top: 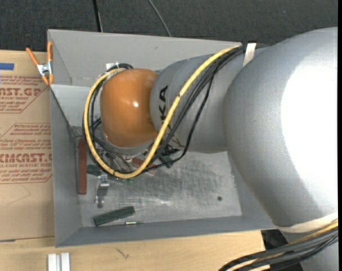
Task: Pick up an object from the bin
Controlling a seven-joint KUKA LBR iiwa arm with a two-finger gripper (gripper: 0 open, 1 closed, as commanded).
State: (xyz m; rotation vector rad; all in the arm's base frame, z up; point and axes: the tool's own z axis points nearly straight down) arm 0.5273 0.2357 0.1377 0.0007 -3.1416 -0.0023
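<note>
grey metal bin [159, 44] is being viewed from above, and a large silver robot arm [272, 123] is being held out over it from the right. the arm's wrist, capped by a rounded orange cover [128, 109] and looped with yellow and black cables [159, 134], is being kept low over the left part of the bin floor. the gripper [118, 161] is being hidden almost wholly beneath that cover, so whether it is wide, narrow or holding anything cannot be told.

nearest to it, a long reddish-brown stick [81, 168] is lying along the left wall. what looks like a small silvery metal piece [101, 192] is lying just beside the wrist's lower edge. a flat dark green bar [114, 214] is lying near the front wall, a little apart. all three are resting on the bin floor.

judged from this, the reach into the bin is being carried out and a grasp is not yet being shown. the next move is being judged to call for a firm hold on one small thing under the wrist, then a straight lift kept clear of the left wall.
</note>
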